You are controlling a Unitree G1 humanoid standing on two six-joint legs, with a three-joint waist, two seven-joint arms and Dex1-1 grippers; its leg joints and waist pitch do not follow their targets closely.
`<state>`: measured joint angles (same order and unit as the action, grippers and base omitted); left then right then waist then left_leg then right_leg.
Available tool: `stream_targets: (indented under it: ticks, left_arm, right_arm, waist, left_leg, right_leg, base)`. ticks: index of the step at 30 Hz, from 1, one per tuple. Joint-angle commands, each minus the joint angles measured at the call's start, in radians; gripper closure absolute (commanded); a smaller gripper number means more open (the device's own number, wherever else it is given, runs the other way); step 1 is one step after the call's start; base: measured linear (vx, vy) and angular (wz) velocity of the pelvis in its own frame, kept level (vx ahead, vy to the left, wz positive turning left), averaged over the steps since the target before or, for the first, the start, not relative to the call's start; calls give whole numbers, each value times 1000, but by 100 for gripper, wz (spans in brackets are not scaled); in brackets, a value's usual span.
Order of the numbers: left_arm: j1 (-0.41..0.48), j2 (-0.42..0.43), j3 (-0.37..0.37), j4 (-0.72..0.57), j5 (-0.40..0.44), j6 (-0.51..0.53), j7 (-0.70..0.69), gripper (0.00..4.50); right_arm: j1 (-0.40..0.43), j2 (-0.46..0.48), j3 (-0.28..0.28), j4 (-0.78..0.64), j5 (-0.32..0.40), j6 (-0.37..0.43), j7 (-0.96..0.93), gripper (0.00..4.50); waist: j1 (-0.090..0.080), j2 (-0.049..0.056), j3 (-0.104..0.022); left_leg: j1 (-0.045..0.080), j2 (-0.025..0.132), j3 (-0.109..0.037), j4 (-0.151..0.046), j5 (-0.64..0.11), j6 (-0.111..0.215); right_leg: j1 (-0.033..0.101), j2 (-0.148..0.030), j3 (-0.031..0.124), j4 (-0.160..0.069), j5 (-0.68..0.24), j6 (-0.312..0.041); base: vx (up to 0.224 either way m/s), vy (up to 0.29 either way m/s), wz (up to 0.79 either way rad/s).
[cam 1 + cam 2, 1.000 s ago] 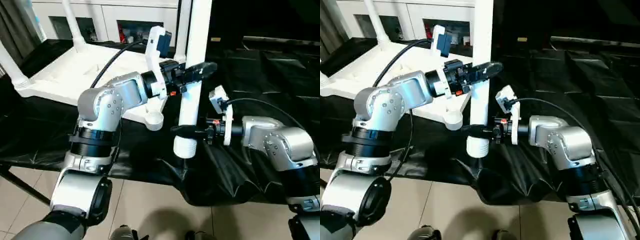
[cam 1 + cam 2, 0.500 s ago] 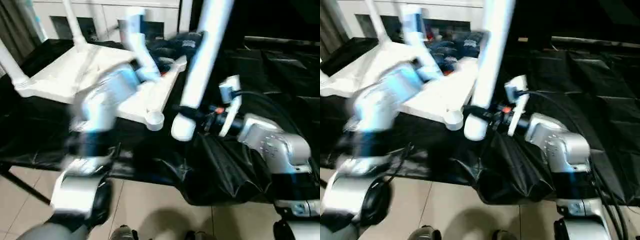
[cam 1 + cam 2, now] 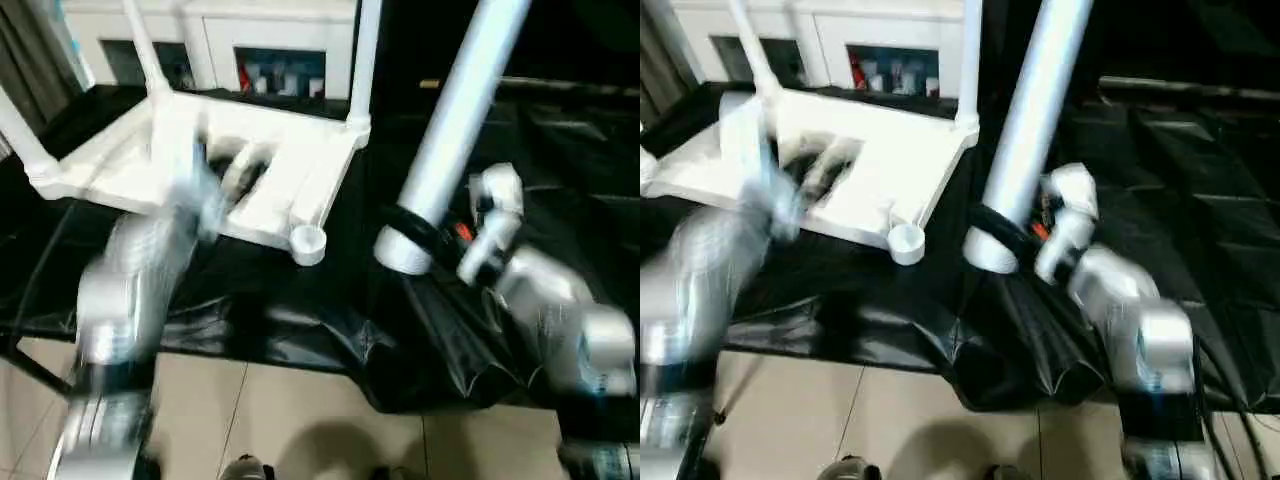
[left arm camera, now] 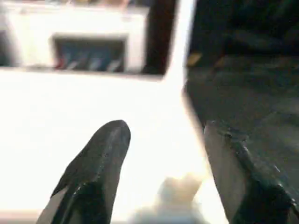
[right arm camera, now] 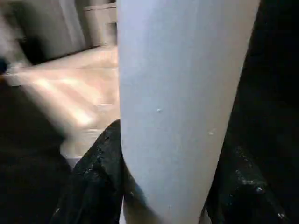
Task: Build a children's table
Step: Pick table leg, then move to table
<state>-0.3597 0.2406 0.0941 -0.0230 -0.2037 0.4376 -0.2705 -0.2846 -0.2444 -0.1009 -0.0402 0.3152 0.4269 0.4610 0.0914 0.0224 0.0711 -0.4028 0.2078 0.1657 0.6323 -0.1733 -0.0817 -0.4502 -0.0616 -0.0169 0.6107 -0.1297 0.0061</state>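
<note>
Our right tool [image 3: 400, 232] is clamped around the thick lower end of a loose white table leg [image 3: 450, 130], one black finger [image 5: 96, 179] on each side of the tube. The leg tilts, its upper part leaning to the right and out past the top of the head views, its open end just below the fingers, above the black-covered worktop [image 3: 300, 330].

Our left tool [image 4: 163, 154] has its two black fingers spread apart with nothing between them, hanging over the tabletop [image 3: 250, 170]. The tabletop lies upside down on the worktop, to the left of the right tool. Three legs already stand in its corner sockets. The empty corner socket [image 3: 308, 240] is near the held leg's lower end, apart from it.
</note>
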Motion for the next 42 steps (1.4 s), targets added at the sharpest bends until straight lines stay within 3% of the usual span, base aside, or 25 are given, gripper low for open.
stream_targets:
  ticks: [1,8,9,10,11,12,13,14,15,16,17,18,19,20,21,22,23,25,26,29,35,37,38,41,42]
  left_arm:
    - [27,-24,-21,-48,73,-74,80,157]
    - [100,-82,-41,-97,84,-123,122,157]
    - [67,-94,-49,-77,88,-124,132,157]
    - [22,-102,-60,-46,97,-129,139,157]
    - [-15,-109,-69,-30,88,-124,126,157]
    - [-19,-110,-70,-29,87,-122,125,157]
    - [-79,-130,-89,-11,64,-102,93,157]
    - [-102,-139,-98,-6,56,-95,80,157]
    - [-129,-147,-118,2,52,-75,59,157]
    - [-147,-151,-132,6,49,-61,45,157]
    - [-158,-155,-148,8,48,-60,23,157]
    - [-163,-159,-154,11,49,-58,18,157]
    - [-165,-161,-156,14,50,-60,18,157]
    - [-156,-167,-140,17,54,-39,57,157]
    - [-137,-156,-128,19,67,-40,78,157]
    - [-137,-156,-128,19,67,-40,78,157]
    - [-98,-127,-111,33,106,-55,109,157]
    - [-60,-98,-105,43,144,-81,128,157]
    - [-29,-78,-110,41,165,-103,126,157]
    - [76,-84,-47,30,158,-125,168,157]
    - [277,-78,84,-36,194,-255,286,157]
    - [327,-78,88,-77,192,-278,278,157]
    - [377,-81,77,-117,193,-311,261,157]
    - [443,-94,63,-167,184,-366,238,157]
    - [482,-103,58,-190,179,-384,237,157]
  right_arm:
    - [52,37,6,-77,-43,-84,-66,262]
    - [275,153,34,-223,-32,-257,-76,262]
    - [286,162,50,-221,-28,-259,-77,262]
    - [280,162,70,-202,-31,-244,-80,262]
    - [264,147,91,-175,-60,-241,-83,262]
    - [262,146,93,-172,-63,-241,-83,262]
    - [232,119,131,-126,-123,-227,-91,262]
    - [221,111,145,-107,-146,-217,-95,262]
    - [195,109,152,-71,-164,-205,-104,262]
    - [177,108,155,-47,-174,-198,-111,262]
    - [155,107,162,-22,-193,-196,-111,262]
    - [140,107,167,-6,-205,-194,-113,262]
    - [132,107,171,3,-213,-194,-115,262]
    - [114,107,168,12,-213,-184,-131,262]
    - [113,113,153,1,-189,-175,-140,262]
    - [113,113,153,1,-189,-175,-140,262]
    - [120,126,122,-23,-147,-154,-155,262]
    - [135,135,96,-46,-117,-134,-162,262]
    - [149,137,84,-58,-108,-128,-161,262]
    - [213,121,62,-90,-110,-146,-154,262]
    - [346,101,-24,-192,-69,-209,-153,262]
    - [372,91,-31,-213,-59,-227,-133,262]
    - [382,80,-26,-222,-46,-213,-111,262]
    - [387,67,-11,-217,-37,-189,-85,262]
    - [382,68,-5,-207,-35,-186,-82,262]
  waist:
    - [-10,-7,-84]
    - [-37,1,-74]
    - [-43,6,-73]
    - [-55,24,-68]
    - [-64,25,-71]
    - [-68,32,-67]
    - [-72,46,-58]
    - [-75,46,-48]
    - [-46,60,-38]
    - [8,39,-38]
    - [-18,-43,-45]
    - [-13,-19,-49]
    - [-14,-30,-59]
    - [1,-20,-75]
    - [7,-12,-84]
    - [-8,-11,-87]
    - [-18,12,-88]
    - [-38,22,-79]
    - [-44,10,-82]
    - [-45,20,-84]
    - [-54,-3,-76]
    - [-56,-18,-69]
    - [-53,-12,-70]
    - [-56,-22,-58]
    - [-57,-38,-56]
  left_leg:
    - [18,-8,5,-79,-275,-11]
    - [29,-14,1,-78,-403,11]
    - [33,-15,-4,-83,-427,17]
    - [34,-9,-18,-97,-475,17]
    - [30,-1,-32,-106,-510,18]
    - [31,6,-38,-116,-542,22]
    - [33,25,-51,-140,-634,22]
    - [26,40,-56,-162,-705,22]
    - [-16,88,-59,-236,-845,13]
    - [-27,91,-19,-242,-836,36]
    - [87,-12,4,-42,-582,-8]
    - [144,-43,2,79,-411,-6]
    - [37,-38,-35,50,-174,22]
    - [8,-24,-36,-29,-123,-3]
    - [26,-20,-34,-47,-147,-4]
    - [22,-27,-30,-52,-147,-7]
    - [28,-24,-24,-63,-223,-3]
    - [21,-23,-33,-78,-320,-14]
    - [28,-19,-34,-79,-348,-11]
    - [22,-13,-36,-87,-323,-7]
    - [17,-8,-33,-96,-348,16]
    - [21,-8,-31,-100,-375,24]
    - [22,-9,-33,-101,-375,24]
    - [26,-4,-35,-107,-428,16]
    - [27,-5,-34,-107,-433,15]
  right_leg:
    - [47,-31,3,-99,-536,-30]
    - [29,-29,-14,-140,-682,32]
    - [33,-26,-26,-148,-691,28]
    - [48,-23,-48,-154,-676,22]
    - [70,-26,-63,-152,-623,19]
    - [77,-26,-70,-151,-591,7]
    - [93,-25,-80,-134,-522,-16]
    - [106,-20,-85,-109,-487,-22]
    - [159,-25,-72,50,-348,-47]
    - [154,-29,-14,127,-307,-30]
    - [15,-54,35,-84,-892,72]
    - [-50,-133,48,-172,-1148,48]
    - [52,-145,90,-139,-1139,40]
    - [84,-96,57,-81,-853,22]
    - [68,-70,45,-64,-692,10]
    - [72,-42,34,-47,-543,-14]
    - [70,-33,24,-51,-428,-75]
    - [75,-33,16,-61,-489,-83]
    - [71,-33,17,-72,-509,-71]
    - [76,-36,19,-68,-435,-97]
    - [77,-41,20,-78,-419,-101]
    - [71,-42,21,-89,-472,-80]
    - [72,-44,21,-87,-485,-75]
    - [60,-46,22,-101,-565,-45]
    - [57,-44,22,-105,-572,-39]
  base:
    - [0,0,0]
    - [0,0,0]
    - [0,0,0]
    - [0,0,0]
    - [0,0,0]
    - [-52,45,-14]
    - [-59,22,-10]
    - [-59,22,-10]
    - [-101,-20,-5]
    - [-60,-84,10]
    - [-60,-84,10]
    - [41,-94,9]
    - [78,-35,-9]
    - [78,-35,-9]
    - [0,0,0]
    - [0,0,0]
    - [0,0,0]
    - [0,0,0]
    - [0,0,0]
    - [0,0,0]
    - [0,0,0]
    - [0,0,0]
    - [0,0,0]
    - [0,0,0]
    - [0,0,0]
